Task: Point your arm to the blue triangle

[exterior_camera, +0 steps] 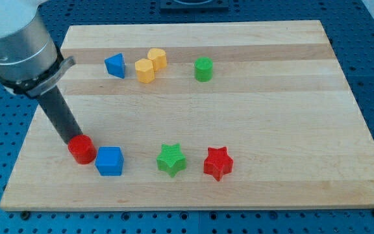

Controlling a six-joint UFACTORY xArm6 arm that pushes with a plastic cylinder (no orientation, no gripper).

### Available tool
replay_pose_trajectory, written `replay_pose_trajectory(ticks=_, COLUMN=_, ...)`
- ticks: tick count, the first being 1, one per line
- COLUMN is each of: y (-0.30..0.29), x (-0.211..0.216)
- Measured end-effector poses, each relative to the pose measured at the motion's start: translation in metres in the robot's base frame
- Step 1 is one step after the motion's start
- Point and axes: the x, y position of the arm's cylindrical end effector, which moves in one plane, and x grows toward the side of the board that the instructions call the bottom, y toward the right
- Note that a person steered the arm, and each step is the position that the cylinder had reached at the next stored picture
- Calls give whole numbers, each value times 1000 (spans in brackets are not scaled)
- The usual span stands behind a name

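The blue triangle (115,65) lies near the view's top left on the wooden board (271,117). My tip (71,141) is at the lower left, touching the upper left side of a red cylinder (82,149). The tip is well below the blue triangle and a little to its left. A blue cube (110,161) sits just right of the red cylinder.
Two yellow blocks (145,70) (157,58) stand right of the blue triangle, then a green cylinder (203,68). A green star (171,159) and a red star (217,163) lie along the view's bottom.
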Motion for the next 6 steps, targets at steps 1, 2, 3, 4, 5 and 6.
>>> replay_pose_trajectory(ticks=1, y=0, x=5)
replay_pose_trajectory(ticks=2, y=0, x=-50)
replay_pose_trajectory(ticks=3, y=-1, x=-120)
replay_pose_trajectory(ticks=4, y=-3, x=-169)
replay_pose_trajectory(ticks=5, y=-1, x=-207)
replay_pose_trajectory(ticks=6, y=21, x=-215)
